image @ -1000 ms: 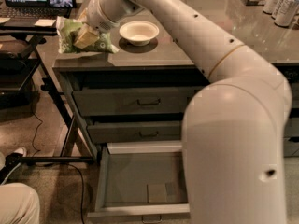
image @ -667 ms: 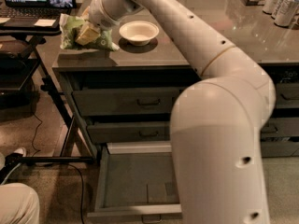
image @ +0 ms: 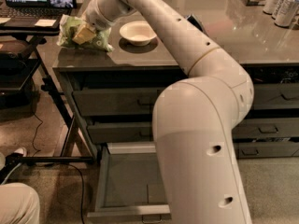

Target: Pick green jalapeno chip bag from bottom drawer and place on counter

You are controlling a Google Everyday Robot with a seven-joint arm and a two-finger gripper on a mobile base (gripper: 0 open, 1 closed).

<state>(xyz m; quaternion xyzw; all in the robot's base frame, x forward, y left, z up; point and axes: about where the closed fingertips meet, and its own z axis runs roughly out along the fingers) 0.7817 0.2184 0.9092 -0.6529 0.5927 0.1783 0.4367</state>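
The green jalapeno chip bag [image: 74,35] lies on the left front corner of the grey counter [image: 233,38], left of a white bowl [image: 138,32]. My gripper [image: 84,31] reaches down from the right and sits on the bag, its tan fingers [image: 82,33] opening on the foil. The bag rests on the counter top. The bottom drawer [image: 131,185] is pulled open below, and its grey floor shows nothing in it. My arm covers the drawer's right part.
Two shut grey drawers [image: 112,101] sit above the open one. A black laptop table [image: 28,24] stands at the left with cables on the floor under it. Cans [image: 280,1] stand at the counter's back right. A person's knee [image: 16,204] is at the bottom left.
The arm's elbow has swung a little to the left in front of the drawers. The gripper and the bag stay at the counter's left corner.
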